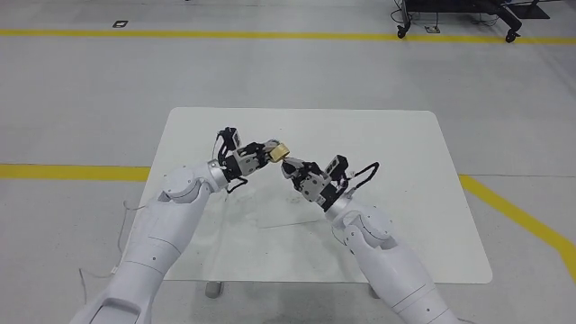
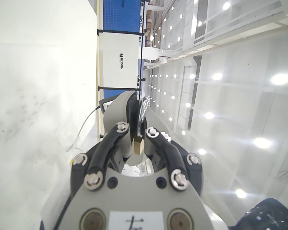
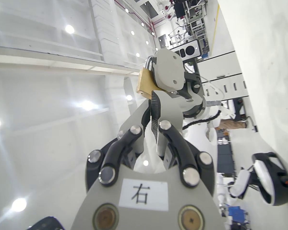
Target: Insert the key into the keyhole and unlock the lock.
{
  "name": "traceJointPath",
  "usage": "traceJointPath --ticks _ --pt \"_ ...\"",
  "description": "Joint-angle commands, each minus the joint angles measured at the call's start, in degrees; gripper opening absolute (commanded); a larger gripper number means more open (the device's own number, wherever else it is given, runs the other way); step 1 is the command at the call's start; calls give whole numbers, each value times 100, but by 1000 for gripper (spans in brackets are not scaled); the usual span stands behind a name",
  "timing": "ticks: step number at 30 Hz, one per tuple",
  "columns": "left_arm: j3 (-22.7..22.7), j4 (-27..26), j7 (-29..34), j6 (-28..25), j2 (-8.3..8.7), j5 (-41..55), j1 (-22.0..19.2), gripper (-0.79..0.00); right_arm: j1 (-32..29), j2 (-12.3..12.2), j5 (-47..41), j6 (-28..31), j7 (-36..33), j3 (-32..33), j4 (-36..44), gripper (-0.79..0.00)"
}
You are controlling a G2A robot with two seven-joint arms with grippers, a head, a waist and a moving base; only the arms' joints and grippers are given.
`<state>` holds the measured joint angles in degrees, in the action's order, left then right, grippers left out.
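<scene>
A small brass padlock (image 1: 279, 151) hangs in the air over the middle of the white table (image 1: 405, 153). My left gripper (image 1: 261, 154) is shut on its shackle, fingers closed at its sides (image 2: 137, 130). My right gripper (image 1: 293, 167) meets it from the opposite side and is shut on a silvery key (image 2: 143, 110). In the right wrist view the right gripper (image 3: 153, 104) has its tips right against the padlock's lower end (image 3: 146, 83). The key blade is hidden between pads and lock. The steel shackle (image 3: 147, 62) points away, closed.
Both forearms angle in from the table's near edge and meet near its centre. Yellow floor lines (image 1: 270, 33) run behind and beside the table. A black wheeled cart (image 1: 459, 0) stands far back on the right.
</scene>
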<state>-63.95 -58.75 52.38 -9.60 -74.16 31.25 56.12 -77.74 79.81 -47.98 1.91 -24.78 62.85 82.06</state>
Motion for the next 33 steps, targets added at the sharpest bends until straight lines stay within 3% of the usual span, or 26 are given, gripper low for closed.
traceJointPath --ticks 1,11,18,33 --pt "-25 -103 -62 -303 9 -105 67 -785 23 13 -387 -123 -102 39 -54 -785" --pt "-68 -446 -452 -1183 57 -844 284 -785 110 53 -1870 -975 -594 235 -288 -785" --pt "-110 -575 -751 -1473 71 -1097 385 -785 167 88 -2638 -1426 -789 288 -504 -785" --pt "-119 -749 -953 -1538 74 -1167 501 -785 246 75 -2336 -1470 -1066 248 -527 -785"
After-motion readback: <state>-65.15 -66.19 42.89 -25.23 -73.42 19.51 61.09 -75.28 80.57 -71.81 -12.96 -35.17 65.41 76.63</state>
